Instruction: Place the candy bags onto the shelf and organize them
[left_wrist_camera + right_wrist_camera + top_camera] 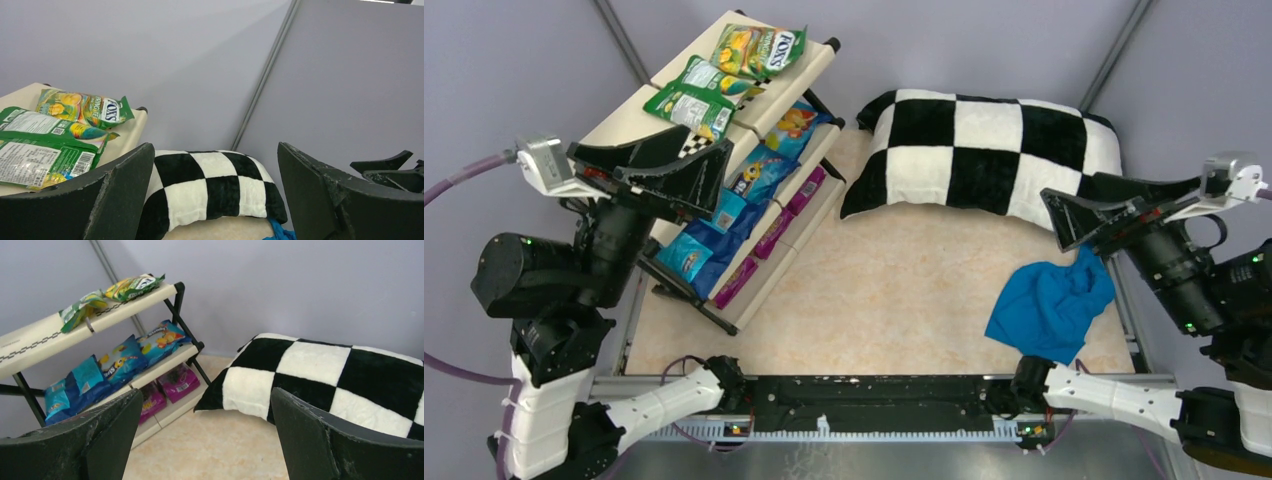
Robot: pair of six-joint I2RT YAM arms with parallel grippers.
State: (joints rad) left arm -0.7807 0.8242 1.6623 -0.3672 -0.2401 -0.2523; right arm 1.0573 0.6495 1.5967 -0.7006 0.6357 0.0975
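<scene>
On slanted cream shelf | glossy candy bags across three tiers | I read left gripper, right gripper: jaws spread, empty.

Your two arms match: fat black cylindrical joint housings up top, white plastic shells on the lower links. The left arm carries a small green light on its black housing, and the right arm shows green dots as well. Each wrist ends in a silver-white camera block — a purple-grey cable trails off the left one. The fingers are broad matte-black wedges, their edges scuffed pale and gritty. White zip ties band the left arm's base.
</scene>
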